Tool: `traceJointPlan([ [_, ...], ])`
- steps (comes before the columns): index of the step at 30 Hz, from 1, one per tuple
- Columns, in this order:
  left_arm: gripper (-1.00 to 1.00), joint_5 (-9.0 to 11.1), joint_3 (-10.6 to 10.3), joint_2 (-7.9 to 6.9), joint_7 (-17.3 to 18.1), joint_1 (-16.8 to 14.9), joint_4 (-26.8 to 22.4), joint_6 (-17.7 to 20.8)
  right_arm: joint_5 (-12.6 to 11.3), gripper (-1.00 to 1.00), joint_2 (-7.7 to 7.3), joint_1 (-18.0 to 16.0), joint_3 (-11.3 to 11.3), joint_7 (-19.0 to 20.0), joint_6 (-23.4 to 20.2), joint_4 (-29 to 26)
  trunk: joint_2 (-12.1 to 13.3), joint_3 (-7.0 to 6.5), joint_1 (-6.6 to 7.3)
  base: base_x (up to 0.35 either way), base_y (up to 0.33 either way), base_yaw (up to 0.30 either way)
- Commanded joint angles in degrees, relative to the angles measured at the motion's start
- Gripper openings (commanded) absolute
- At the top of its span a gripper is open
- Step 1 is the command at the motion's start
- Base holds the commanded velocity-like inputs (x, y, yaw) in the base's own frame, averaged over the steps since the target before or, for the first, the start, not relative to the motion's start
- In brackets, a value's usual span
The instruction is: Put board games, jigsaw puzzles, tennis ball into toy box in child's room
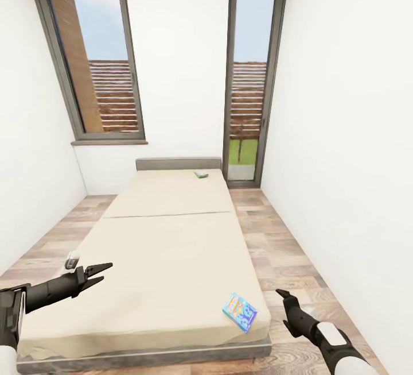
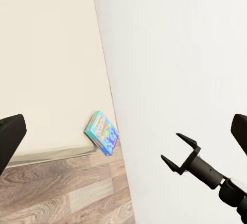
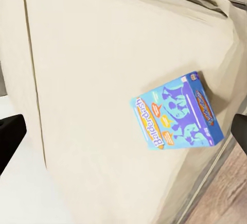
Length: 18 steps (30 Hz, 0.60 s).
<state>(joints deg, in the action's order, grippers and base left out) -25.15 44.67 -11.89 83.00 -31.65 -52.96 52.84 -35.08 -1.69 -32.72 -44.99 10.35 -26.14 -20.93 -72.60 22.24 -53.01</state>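
Note:
A blue-yellow board game [image 1: 239, 312] [image 2: 103, 132] [image 3: 177, 112] lies flat on the near right corner of the bed [image 1: 166, 243], close to the mattress edge. A second board game [image 1: 201, 174], white-green, rests far off by the headboard. My left gripper [image 1: 103, 271] hovers open over the bed's near left side, holding nothing. My right gripper [image 1: 283, 300] [image 2: 176, 151] hangs open and empty over the floor, just right of the blue-yellow box. The table, toy box, jigsaw puzzles and tennis ball are out of view.
White walls close in on both sides; the right wall [image 1: 344, 162] stands near my right arm. Strips of wood-plank floor [image 1: 275, 237] run along each side of the bed. A window [image 1: 94, 59] and a glass door [image 1: 249, 82] fill the far wall.

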Motion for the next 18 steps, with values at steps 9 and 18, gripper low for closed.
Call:
traceJointPlan([
  [9, 1.0, -0.6, 0.16, 0.03, 0.54, -0.08, -0.04, 0.6, -0.48, 1.0, 0.19, -0.05, -0.46, 0.15, 1.69, 0.13, -3.67, 1.69, -1.98, 0.0, 0.0, 0.0],
  [18, 1.0, -0.65, 0.16, 0.03, 0.52, -0.08, 0.0, 0.65, -2.2, 1.0, 0.25, -0.06, -0.61, 0.48, -0.17, 0.35, -7.28, 3.3, -3.96, 0.0, 0.0, 0.0],
])
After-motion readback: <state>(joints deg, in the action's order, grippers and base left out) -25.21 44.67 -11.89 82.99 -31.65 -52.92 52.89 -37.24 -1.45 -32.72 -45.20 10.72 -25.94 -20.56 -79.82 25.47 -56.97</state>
